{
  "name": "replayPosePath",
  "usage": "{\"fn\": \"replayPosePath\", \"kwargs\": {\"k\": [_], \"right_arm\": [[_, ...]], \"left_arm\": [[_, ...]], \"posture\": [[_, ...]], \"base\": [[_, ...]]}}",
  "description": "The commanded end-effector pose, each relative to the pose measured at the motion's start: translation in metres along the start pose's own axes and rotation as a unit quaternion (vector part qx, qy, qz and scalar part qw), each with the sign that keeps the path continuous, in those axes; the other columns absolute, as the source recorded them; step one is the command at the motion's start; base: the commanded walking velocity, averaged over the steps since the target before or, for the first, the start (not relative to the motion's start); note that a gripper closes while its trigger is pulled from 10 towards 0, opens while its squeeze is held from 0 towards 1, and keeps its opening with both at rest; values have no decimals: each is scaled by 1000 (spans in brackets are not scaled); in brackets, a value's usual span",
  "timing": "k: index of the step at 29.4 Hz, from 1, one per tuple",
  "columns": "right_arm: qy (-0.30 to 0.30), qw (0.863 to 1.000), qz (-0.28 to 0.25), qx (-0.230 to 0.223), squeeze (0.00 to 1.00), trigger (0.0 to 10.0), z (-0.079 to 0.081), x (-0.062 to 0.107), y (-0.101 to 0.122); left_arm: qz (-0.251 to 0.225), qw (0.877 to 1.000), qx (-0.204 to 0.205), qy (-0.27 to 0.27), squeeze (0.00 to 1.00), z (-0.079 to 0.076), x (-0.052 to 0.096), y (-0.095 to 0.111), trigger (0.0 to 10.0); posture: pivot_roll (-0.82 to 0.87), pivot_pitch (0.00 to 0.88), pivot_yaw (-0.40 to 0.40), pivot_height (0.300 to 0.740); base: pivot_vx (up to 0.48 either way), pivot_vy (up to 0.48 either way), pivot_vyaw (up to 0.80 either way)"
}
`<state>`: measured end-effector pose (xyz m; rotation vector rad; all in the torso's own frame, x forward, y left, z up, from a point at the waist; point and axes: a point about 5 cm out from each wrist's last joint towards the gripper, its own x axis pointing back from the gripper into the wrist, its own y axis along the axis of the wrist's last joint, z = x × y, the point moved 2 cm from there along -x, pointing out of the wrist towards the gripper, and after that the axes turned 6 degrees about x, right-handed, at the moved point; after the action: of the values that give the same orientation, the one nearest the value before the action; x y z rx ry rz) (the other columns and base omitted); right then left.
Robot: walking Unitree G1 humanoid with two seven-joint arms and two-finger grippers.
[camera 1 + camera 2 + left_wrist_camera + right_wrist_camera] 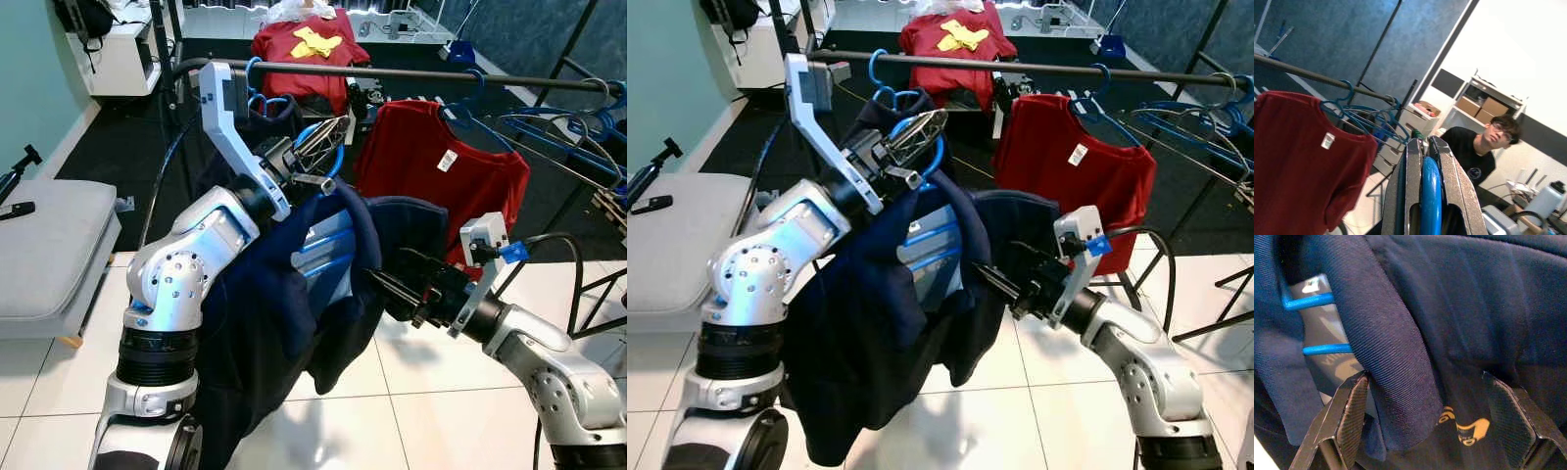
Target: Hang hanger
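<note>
My left gripper [318,147] is raised just below the black clothes rail [411,74] and is shut on the hook of a blue hanger [336,157]. In the left wrist view the blue hanger [1431,196] sits clamped between the fingers. A navy garment [265,333] hangs from that hanger behind and beside my left forearm. My right gripper [997,281] reaches into the garment's right side. Its fingers [1352,416] stand wide open, with a fold of the navy cloth [1400,357] lying between them.
A red shirt [431,157] hangs on a blue hanger on the rail, right of my left gripper. Several empty blue hangers [578,127] crowd the rail's right end. A grey cushioned bench [49,245] stands at the left. A person [1484,147] sits beyond the rack.
</note>
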<state>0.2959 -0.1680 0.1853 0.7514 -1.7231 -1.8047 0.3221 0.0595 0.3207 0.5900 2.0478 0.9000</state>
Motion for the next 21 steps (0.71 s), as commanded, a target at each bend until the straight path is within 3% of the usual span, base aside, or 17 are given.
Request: {"fn": "replayPosePath", "kwargs": {"k": [1,11,21], "right_arm": [[5,1000,5,3,0,10000,2,-3,-3],[23,1000,9,-2,0,10000,11,-12,-7],[27,1000,9,0,0,10000,14,-17,-8]], "left_arm": [[-6,999,5,-39,0,-17,-6,4,10000],[-3,999,23,-44,0,-27,-11,-4,10000],[-15,1000,11,6,0,-18,-15,-4,10000]], "posture": [[-14,84,-34,740],[-11,88,-31,740],[-13,90,-30,740]], "base": [[0,0,0],[0,0,0],[0,0,0]]}}
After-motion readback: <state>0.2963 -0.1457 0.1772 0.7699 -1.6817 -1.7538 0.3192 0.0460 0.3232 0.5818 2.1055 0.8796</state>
